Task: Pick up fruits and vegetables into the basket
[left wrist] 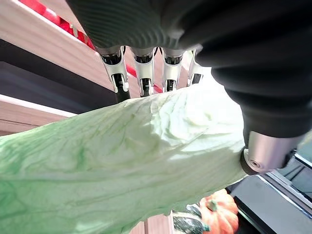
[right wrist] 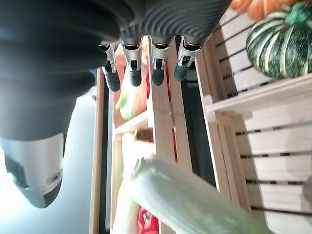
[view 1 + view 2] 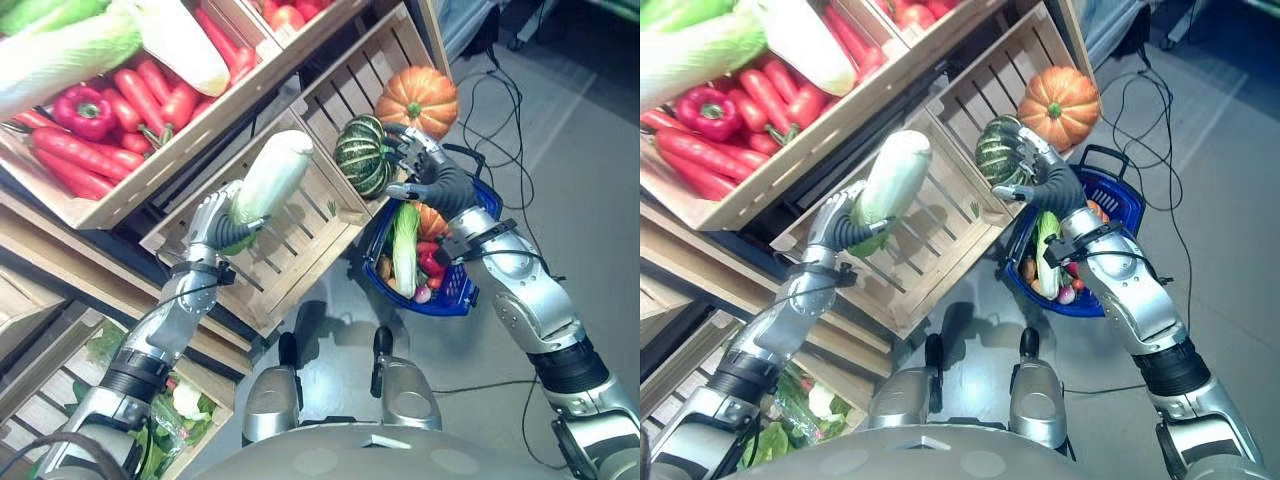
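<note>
Wooden crates behind: left hand grips pale-green cabbage; right hand hangs open.

Napa cabbage: long, pale green with white ribbing, crinkled leaves; held clear of the shelving, tilted with its rounded end up and toward the crates, leafy end gripped in the left hand, fingers curled round it.

Basket: blue plastic, dark handle, standing below the right hand. Contents: a green-and-white leafy vegetable standing upright, red items, an orange piece and a small pink-white root; packed touching one another.

Striped green squash: resting in the wooden crate.
</note>
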### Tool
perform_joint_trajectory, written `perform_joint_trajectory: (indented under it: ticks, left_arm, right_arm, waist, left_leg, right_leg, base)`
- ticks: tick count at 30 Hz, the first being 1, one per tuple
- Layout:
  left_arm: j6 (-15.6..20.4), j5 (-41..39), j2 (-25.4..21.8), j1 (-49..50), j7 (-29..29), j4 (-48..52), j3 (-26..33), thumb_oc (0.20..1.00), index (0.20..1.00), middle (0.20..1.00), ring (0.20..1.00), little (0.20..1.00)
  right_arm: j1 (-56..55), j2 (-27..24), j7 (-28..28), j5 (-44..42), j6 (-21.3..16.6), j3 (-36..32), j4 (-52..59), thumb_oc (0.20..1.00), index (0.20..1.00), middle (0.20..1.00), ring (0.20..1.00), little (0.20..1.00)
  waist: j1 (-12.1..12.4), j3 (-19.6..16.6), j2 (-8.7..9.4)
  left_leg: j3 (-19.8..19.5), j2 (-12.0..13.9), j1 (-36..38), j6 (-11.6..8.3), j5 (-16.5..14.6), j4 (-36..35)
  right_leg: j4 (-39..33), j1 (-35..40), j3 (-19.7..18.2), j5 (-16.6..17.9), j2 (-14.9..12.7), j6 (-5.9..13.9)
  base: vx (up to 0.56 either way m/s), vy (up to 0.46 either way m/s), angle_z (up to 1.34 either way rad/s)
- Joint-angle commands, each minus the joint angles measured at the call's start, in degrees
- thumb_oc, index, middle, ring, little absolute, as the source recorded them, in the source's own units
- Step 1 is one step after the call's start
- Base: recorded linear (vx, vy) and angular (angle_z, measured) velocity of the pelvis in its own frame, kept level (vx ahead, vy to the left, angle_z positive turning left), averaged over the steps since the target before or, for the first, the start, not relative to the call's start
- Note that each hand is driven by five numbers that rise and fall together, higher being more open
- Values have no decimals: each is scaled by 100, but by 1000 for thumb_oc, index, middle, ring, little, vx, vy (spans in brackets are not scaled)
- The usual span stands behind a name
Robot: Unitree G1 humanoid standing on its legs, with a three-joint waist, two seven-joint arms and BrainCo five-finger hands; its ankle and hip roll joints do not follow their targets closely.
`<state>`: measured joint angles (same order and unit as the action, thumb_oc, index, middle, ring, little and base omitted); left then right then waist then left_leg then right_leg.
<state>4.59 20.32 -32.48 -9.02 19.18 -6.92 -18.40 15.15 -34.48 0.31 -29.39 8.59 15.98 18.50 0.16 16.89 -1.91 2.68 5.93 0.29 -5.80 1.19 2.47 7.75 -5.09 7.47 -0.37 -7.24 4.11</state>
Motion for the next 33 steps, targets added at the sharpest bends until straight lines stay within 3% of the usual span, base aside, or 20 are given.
perform_joint_trajectory:
  ticks: [1,21,33]
  left_arm:
    - [130,198,-173,-159,7,438,-267,200,200,200,200,200]
    - [-275,427,90,-698,-61,777,-1163,200,200,200,200,200]
    - [-371,358,286,-947,211,946,-1372,200,200,200,200,200]
  right_arm:
    - [268,242,-236,-195,-17,225,286,1000,1000,1000,1000,1000]
    - [663,688,-802,-556,365,1176,-100,1000,1000,1000,1000,1000]
    - [620,1044,-942,-1206,323,1493,-462,1000,1000,1000,1000,1000]
  waist:
    - [81,-510,322]
    - [121,-793,459]
    - [123,-877,502]
  left_leg:
    - [-181,-42,-115,70,-478,139]
    - [5,43,231,62,-550,-10]
    - [63,66,358,83,-597,-46]
  right_leg:
    - [-129,488,-36,-342,-322,492]
    - [-417,792,29,-205,-456,643]
    - [-467,878,58,-186,-499,678]
  base:
    - [25,-18,10]
    - [3,-2,1]
    - [1,0,0]
